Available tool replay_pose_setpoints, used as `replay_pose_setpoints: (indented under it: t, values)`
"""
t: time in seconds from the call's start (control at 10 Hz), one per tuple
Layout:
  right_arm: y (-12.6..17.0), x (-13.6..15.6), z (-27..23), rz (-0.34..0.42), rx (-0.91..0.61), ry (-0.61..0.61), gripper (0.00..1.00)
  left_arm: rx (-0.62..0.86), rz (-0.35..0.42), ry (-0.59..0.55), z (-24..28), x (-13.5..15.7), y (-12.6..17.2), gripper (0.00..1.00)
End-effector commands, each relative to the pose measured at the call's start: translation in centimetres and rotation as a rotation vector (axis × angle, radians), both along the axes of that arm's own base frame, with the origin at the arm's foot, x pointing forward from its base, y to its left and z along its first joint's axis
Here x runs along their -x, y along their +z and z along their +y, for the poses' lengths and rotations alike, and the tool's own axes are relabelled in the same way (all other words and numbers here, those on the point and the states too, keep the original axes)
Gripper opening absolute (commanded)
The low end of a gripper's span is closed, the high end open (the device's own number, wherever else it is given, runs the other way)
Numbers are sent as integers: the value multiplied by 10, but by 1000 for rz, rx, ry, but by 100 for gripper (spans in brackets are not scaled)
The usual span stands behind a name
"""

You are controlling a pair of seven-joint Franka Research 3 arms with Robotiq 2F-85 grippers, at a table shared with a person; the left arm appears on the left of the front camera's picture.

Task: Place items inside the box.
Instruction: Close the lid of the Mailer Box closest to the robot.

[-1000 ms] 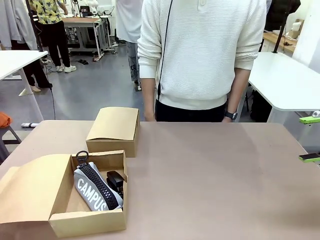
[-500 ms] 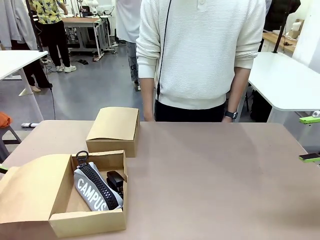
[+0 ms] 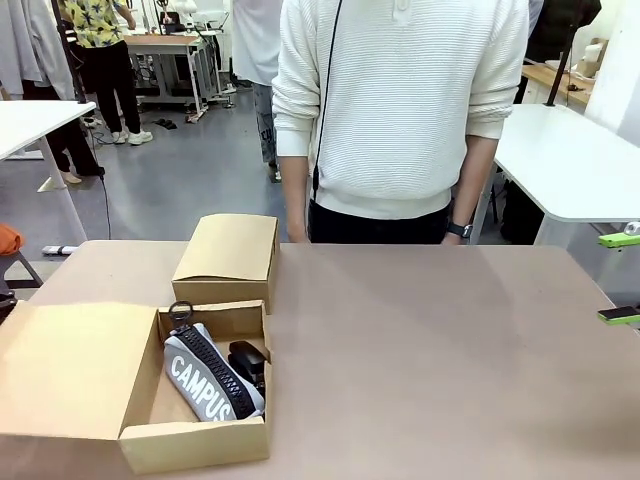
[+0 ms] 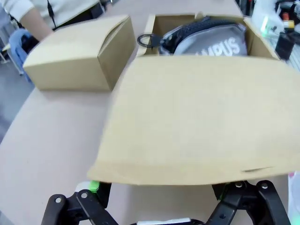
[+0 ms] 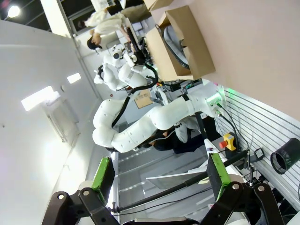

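We see right pincer [image 5: 159, 180] wide open, empty; left pincer [image 4: 154, 206] open at box [image 3: 195, 440] flap, not gripping it. Pencil case [image 3: 205, 375] soft, light; pinch mid-body.

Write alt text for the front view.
An open cardboard box at the table's near left holds a grey CAMPUS pencil case and a black stapler. A closed cardboard box sits behind it, and a person in a white sweater stands at the far side.

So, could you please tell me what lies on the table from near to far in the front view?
Open box, the grey CAMPUS pencil case and a black stapler inside it → closed box → the person behind the far edge.
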State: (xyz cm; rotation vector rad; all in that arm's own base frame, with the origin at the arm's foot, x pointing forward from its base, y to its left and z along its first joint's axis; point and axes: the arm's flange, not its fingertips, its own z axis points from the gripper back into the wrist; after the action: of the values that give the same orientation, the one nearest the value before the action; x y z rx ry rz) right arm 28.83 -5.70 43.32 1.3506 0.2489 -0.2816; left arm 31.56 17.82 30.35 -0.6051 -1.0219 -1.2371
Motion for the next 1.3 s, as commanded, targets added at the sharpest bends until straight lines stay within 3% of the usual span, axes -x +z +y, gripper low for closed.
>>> replay_pose_setpoints:
  t: [0.0,0.4,0.8,1.2]
  values:
    - [4,0,1,-1,-14,-2,100,97,-87,-11,-13,24,-7,100]
    - [4,0,1,-1,-14,-2,100,196,-173,-94,-51,42,26,100]
    - [4,0,1,-1,-14,-2,100,228,-154,-194,-147,53,33,100]
    - [4,0,1,-1,-14,-2,100,223,-103,-329,-248,75,19,100]
